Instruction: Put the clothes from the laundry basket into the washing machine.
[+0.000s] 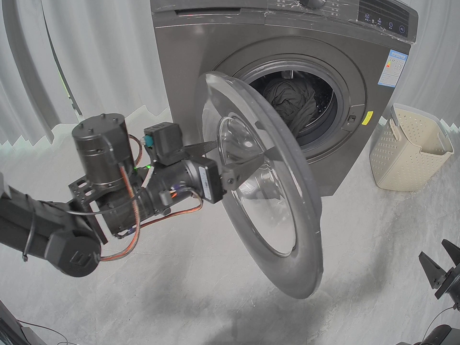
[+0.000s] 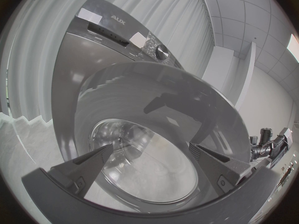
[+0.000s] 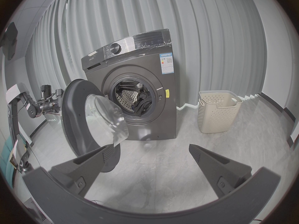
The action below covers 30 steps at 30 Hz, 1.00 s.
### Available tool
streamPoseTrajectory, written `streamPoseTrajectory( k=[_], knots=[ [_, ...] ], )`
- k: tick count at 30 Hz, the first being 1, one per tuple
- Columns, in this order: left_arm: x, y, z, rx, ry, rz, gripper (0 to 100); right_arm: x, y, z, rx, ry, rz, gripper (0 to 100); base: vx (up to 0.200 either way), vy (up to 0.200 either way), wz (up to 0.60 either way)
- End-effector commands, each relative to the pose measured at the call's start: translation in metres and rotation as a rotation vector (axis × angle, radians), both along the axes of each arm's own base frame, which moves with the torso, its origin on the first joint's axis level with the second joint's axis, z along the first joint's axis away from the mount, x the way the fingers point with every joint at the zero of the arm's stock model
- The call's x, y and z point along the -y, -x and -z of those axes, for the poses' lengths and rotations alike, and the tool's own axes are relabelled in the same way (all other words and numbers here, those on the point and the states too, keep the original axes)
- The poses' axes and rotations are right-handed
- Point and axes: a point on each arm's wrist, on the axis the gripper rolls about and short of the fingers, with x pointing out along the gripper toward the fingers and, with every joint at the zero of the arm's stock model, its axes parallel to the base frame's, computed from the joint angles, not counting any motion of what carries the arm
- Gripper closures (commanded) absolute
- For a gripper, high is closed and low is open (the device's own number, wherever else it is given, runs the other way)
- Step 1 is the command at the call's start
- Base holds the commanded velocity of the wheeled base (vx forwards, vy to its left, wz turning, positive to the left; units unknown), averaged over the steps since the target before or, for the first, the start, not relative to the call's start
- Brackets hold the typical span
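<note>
The left gripper (image 1: 241, 149), fingers spread, sits at the washing machine (image 1: 201, 39)'s open door (image 1: 306, 245). Dark clothes (image 1: 292, 101) lie in the drum (image 1: 327, 97); the beige laundry basket (image 1: 402, 164) stands beside the machine.

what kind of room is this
Likely a staged laundry corner, perhaps in a lab: a front-load washer with dark clothes in its drum, a beige basket on the floor beside it, and white curtains hung behind.
</note>
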Motion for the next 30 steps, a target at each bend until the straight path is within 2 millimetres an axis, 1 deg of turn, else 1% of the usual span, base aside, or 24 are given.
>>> streamPoseTrajectory(
  k=[1,2,3,4,5,6,7,8,9,13,14,15,16,18,20,22,24,25,26,27,28,29,30],
  knots=[
    [0.026,-0.032,0.017,-0.021,0.007,-0.016,0,0.0,0.0,0.001,-0.003,0.002,0.001,0,0.0,0.0,0.0],
    [0.028,-0.036,0.017,-0.016,0.014,-0.02,0,0.0,0.0,0.001,-0.001,0.002,0.001,0,0.0,0.0,0.0],
    [0.028,-0.036,0.017,-0.016,0.014,-0.02,0,0.0,0.0,0.001,-0.001,0.002,0.001,0,0.0,0.0,0.0],
    [0.032,-0.046,0.016,0.0,0.027,-0.03,0,0.0,0.0,0.001,-0.004,0.004,0.001,0,0.0,0.0,0.0],
    [0.034,-0.05,0.016,0.007,0.032,-0.035,0,0.0,0.0,0.001,-0.004,0.004,0.001,0,0.0,0.0,0.0],
    [0.035,-0.051,0.015,0.01,0.034,-0.035,0,0.0,0.0,0.001,-0.003,0.004,0.001,0,0.0,0.0,0.0],
    [0.038,-0.061,0.012,0.029,0.052,-0.057,0,0.0,0.0,0.001,-0.004,0.004,0.002,0,0.0,0.0,0.0],
    [0.038,-0.061,0.012,0.029,0.052,-0.057,0,0.0,0.0,0.001,-0.004,0.003,0.003,0,0.0,0.0,0.0],
    [0.041,-0.072,0.008,0.047,0.078,-0.095,0,0.0,0.0,0.001,-0.004,0.004,0.002,0,0.0,0.0,0.0],
    [0.053,-0.093,0.001,0.078,0.158,-0.164,0,0.0,0.0,0.001,-0.001,0.004,0.002,0,0.0,0.0,0.0],
    [0.056,-0.097,-0.001,0.083,0.174,-0.18,0,0.0,0.0,0.001,-0.001,0.005,0.002,0,0.0,0.0,0.0],
    [0.056,-0.097,-0.001,0.083,0.174,-0.18,0,0.0,0.0,0.001,-0.001,0.005,0.002,0,0.0,0.0,0.0],
    [0.06,-0.106,-0.005,0.1,0.206,-0.219,0,0.0,0.0,0.0,0.001,0.005,0.004,0,0.0,0.0,0.0],
    [0.062,-0.114,-0.006,0.108,0.22,-0.253,0,0.0,0.0,0.0,0.001,0.005,0.004,0,0.0,0.0,0.0],
    [0.062,-0.118,-0.006,0.111,0.225,-0.268,0,0.0,0.001,0.0,0.002,0.004,0.005,0,0.0,0.0,0.0],
    [0.062,-0.118,-0.004,0.104,0.221,-0.268,0,0.0,0.001,0.001,0.001,0.005,0.005,0,0.0,0.0,0.0],
    [0.059,-0.111,0.004,0.076,0.2,-0.266,0,0.0,0.001,0.001,0.001,0.006,0.005,0,0.0,0.0,0.0],
    [0.056,-0.105,0.002,0.071,0.195,-0.265,0,0.0,0.001,0.001,0.001,0.005,0.005,0,0.0,0.0,0.0],
    [0.055,-0.104,0.002,0.071,0.195,-0.264,0,0.0,0.001,0.001,0.001,0.005,0.005,0,0.0,0.0,0.0],
    [0.046,-0.088,-0.002,0.058,0.179,-0.25,0,0.0,0.001,0.0,0.005,0.005,0.004,0,0.0,0.0,0.0],
    [0.039,-0.076,-0.002,0.042,0.162,-0.247,0,0.0,0.0,-0.001,0.005,0.005,0.001,0,0.0,0.0,0.0],
    [0.035,-0.07,-0.002,0.037,0.156,-0.244,0,0.0,0.0,-0.001,0.007,0.005,0.001,0,0.0,0.0,0.0],
    [0.02,-0.045,-0.006,0.025,0.138,-0.23,0,0.0,-0.001,-0.004,0.011,0.004,-0.001,0,0.0,0.0,0.0]
  ],
)
